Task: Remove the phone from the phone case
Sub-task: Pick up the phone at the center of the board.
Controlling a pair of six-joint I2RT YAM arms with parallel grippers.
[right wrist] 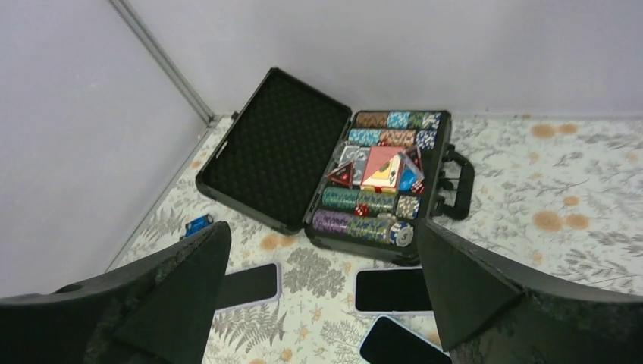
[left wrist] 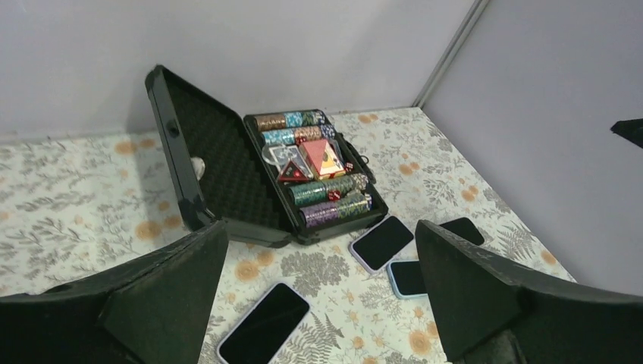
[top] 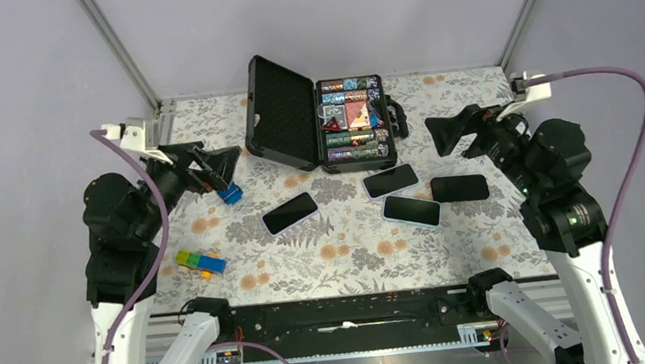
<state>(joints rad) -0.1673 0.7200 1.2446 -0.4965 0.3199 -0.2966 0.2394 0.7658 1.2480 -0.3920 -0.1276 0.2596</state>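
left pincer (top: pixel 225 168) spread wide, nearest phone (top: pixel 290 213) lying near, untouched

1. left arm (top: pixel 119 233): raised at the left edge, elbow bent, wrist aimed inward.
2. left gripper (top: pixel 221 167): jaws wide apart, empty.
3. right arm (top: pixel 560 186): mirrored pose at the right edge.
4. right gripper (top: pixel 447 139): jaws wide apart, empty.

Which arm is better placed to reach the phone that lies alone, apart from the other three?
Left, probably: the open left gripper hovers nearer the lone phone; the right gripper sits past the other three phones.
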